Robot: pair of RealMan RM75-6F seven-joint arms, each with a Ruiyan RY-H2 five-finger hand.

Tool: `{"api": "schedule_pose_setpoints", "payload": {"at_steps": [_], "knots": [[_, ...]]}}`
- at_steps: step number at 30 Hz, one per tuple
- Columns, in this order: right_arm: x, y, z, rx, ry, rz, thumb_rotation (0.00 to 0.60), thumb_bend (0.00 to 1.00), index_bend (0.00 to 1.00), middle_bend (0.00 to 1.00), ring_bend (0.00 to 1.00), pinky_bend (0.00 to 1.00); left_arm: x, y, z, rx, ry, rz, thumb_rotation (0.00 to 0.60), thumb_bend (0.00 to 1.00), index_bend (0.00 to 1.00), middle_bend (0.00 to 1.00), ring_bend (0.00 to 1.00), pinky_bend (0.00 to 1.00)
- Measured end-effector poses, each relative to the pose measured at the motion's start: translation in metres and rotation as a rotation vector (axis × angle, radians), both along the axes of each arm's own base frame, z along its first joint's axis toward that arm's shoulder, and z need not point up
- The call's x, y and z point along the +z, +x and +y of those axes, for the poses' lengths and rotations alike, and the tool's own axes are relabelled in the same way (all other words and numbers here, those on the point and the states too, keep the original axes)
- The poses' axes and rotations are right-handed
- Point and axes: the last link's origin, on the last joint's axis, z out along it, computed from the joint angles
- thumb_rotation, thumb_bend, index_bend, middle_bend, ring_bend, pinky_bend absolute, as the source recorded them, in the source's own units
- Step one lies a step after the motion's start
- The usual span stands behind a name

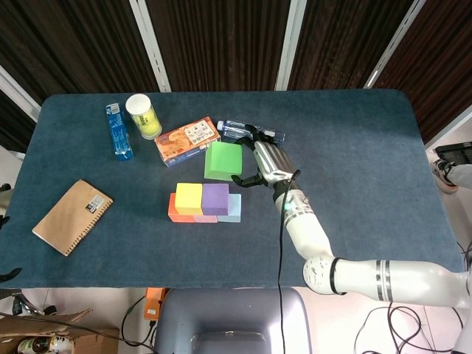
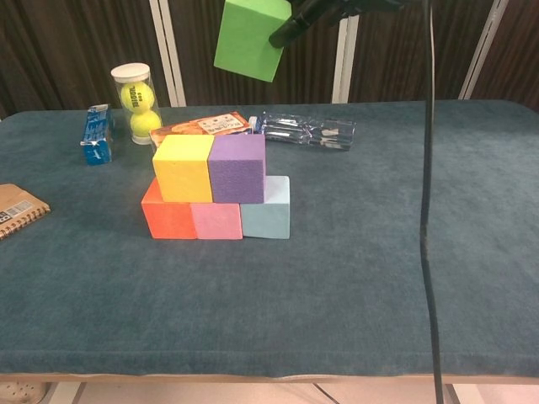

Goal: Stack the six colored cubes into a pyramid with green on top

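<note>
Dark slatted panels back a bench covered in blue cloth. On it sits the part-built pyramid: orange cube, pink cube and pale blue cube in a row, with yellow cube and purple cube on top, shifted toward the orange end. The right hand grips the green cube by one side, high in the air — above and somewhat behind the stack, tilted. The left hand is out of sight in the chest view, with only its fingertips showing at the left edge of the head view.

The risks, as I judge them: the side hold looks thin, so the cube could twist or slip during the carry. Set down tilted or off the yellow–purple seam, it may tip off. A descent that clips the purple cube could shove the upper row sideways.
</note>
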Motion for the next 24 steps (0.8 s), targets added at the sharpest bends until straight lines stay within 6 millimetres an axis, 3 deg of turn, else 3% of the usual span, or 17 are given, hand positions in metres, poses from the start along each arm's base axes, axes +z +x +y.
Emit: {"api": "schedule_pose_setpoints", "payload": {"at_steps": [5, 13, 24], "knots": [[-0.008, 0.011, 0.003, 0.007, 0.039, 0.012, 0.600, 0.24, 0.54, 0.02, 0.00, 0.00, 0.002, -0.003, -0.004, 0.009, 0.008, -0.005, 0.600, 0.14, 0.09, 0.04, 0.00, 0.05], [-0.042, 0.021, -0.001, 0.007, 0.137, 0.106, 0.600, 0.24, 0.54, 0.02, 0.00, 0.00, 0.006, -0.012, -0.009, 0.021, 0.026, -0.011, 0.600, 0.14, 0.09, 0.04, 0.00, 0.05], [-0.048, 0.021, -0.003, 0.002, 0.146, 0.128, 0.600, 0.24, 0.54, 0.02, 0.00, 0.00, 0.005, -0.010, -0.007, 0.013, 0.024, -0.013, 0.600, 0.14, 0.09, 0.04, 0.00, 0.05]]}}
